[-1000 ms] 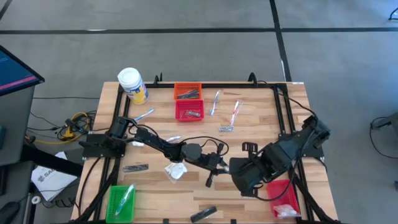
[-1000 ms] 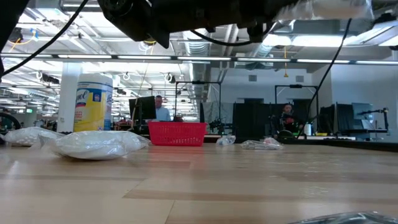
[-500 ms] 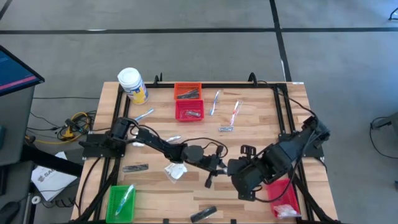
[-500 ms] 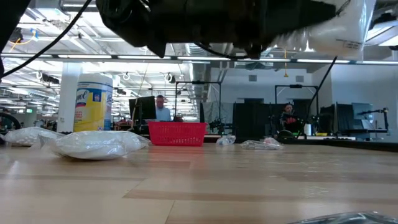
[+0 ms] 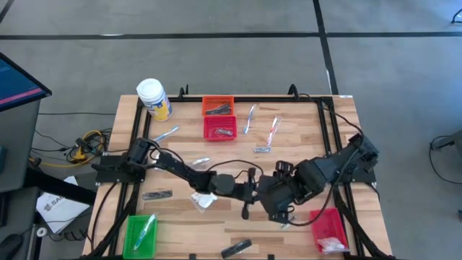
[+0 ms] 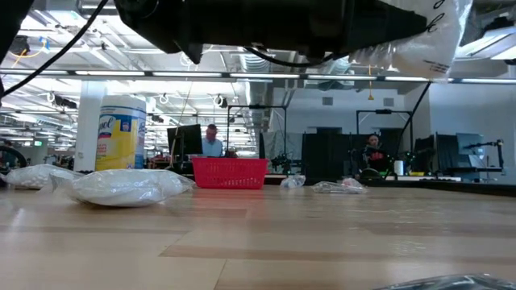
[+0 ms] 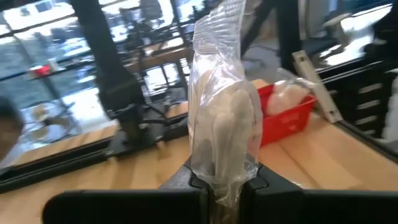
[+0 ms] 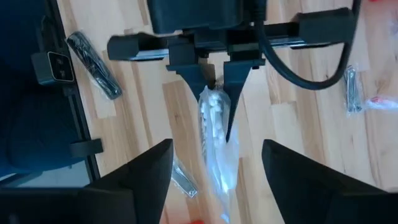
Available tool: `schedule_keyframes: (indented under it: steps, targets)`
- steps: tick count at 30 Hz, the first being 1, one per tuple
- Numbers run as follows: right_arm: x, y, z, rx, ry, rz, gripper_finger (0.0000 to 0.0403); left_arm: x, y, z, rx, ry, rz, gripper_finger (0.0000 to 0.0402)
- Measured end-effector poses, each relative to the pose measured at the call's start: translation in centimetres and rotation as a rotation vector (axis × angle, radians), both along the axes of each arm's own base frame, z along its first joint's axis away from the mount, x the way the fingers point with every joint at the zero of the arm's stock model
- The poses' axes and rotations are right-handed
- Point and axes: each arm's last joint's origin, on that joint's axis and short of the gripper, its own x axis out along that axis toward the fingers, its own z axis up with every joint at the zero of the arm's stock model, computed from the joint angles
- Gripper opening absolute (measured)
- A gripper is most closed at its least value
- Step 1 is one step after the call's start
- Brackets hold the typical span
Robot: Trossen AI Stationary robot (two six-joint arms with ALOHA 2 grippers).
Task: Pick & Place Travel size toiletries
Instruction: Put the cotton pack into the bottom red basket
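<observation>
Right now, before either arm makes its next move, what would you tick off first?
1. Left pincer shut on the clear plastic packet of white pieces: ok.
2. Right pincer open, fingers wide apart: ok.
3. Packet hanging above the wooden table, not dragging: ok.
4. Packet's free end lies between the right pincer's fingers: ok; whether they touch it: cannot tell.
5. Red plastic basket beside the right arm has space; one white packet lies in it: ok.
</observation>
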Motion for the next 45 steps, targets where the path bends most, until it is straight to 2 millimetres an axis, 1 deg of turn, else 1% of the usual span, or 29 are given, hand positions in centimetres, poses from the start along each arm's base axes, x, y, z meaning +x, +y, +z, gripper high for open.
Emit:
schedule_keyframes:
  steps: [4, 12, 17, 25, 27, 31, 35, 39, 45]
  targets:
    - [0.0, 0.0, 0.0, -0.001, 0.002, 0.017, 0.0240, -0.1, -0.3, 0.2, 0.011, -0.019, 0.026, 0.0008]
    - [-0.2, 0.3, 0.0, -0.002, 0.002, 0.032, 0.0240, -0.1, -0.2, 0.4, -0.044, -0.041, 0.035, 0.0008]
    - [-0.2, 0.2, 0.0, -0.005, 0.008, 0.031, 0.0240, -0.2, -0.1, 0.8, -0.048, -0.054, 0.078, 0.0008]
    - [-0.3, 0.2, 0.0, -0.014, 0.014, 0.029, 0.0240, -1.5, -0.8, 1.7, -0.042, -0.114, 0.052, 0.0008]
    - [-0.3, 0.2, 0.0, -0.015, 0.015, 0.029, 0.0240, -1.6, -0.8, 2.0, -0.051, -0.137, 0.044, 0.0008]
    - [-0.1, 0.0, -0.1, -0.019, 0.019, 0.022, 0.0234, -1.9, -0.7, 2.1, -0.052, -0.138, 0.045, 0.0008]
    - [0.4, -0.1, -0.8, -0.038, 0.044, 0.032, 0.0203, -1.8, -0.6, 2.1, -0.055, -0.139, 0.045, 0.0008]
    - [0.9, -0.2, -1.2, -0.044, 0.058, 0.078, 0.0154, -1.8, -0.5, 2.1, -0.057, -0.136, 0.045, 0.0009]
    - [1.3, -0.5, -1.4, -0.035, 0.073, 0.080, 0.0081, -1.7, -0.1, 1.9, -0.052, -0.122, 0.051, 0.0009]
